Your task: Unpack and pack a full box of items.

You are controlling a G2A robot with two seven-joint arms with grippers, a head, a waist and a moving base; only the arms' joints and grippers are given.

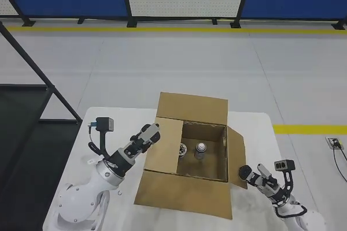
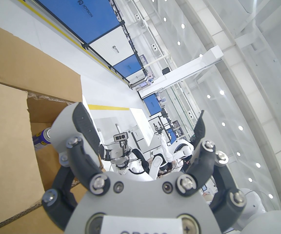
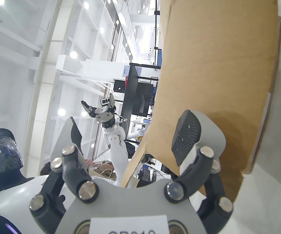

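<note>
Box (image 1: 185, 195) open on white table (image 1: 255, 122), left flap folded in, other flaps folded out. Inside: upright spray can (image 1: 200, 150), second round-topped item (image 1: 183, 149) just beside it, type unclear. Left gripper (image 1: 152, 134) at left flap (image 1: 168, 151), jaws apart, empty. Right gripper (image 1: 247, 172) beside right flap (image 1: 236, 153), jaws apart, empty

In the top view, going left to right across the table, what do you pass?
left gripper → box's left flap → pale round item inside the box → spray can beside it → box's right flap → right gripper
</note>
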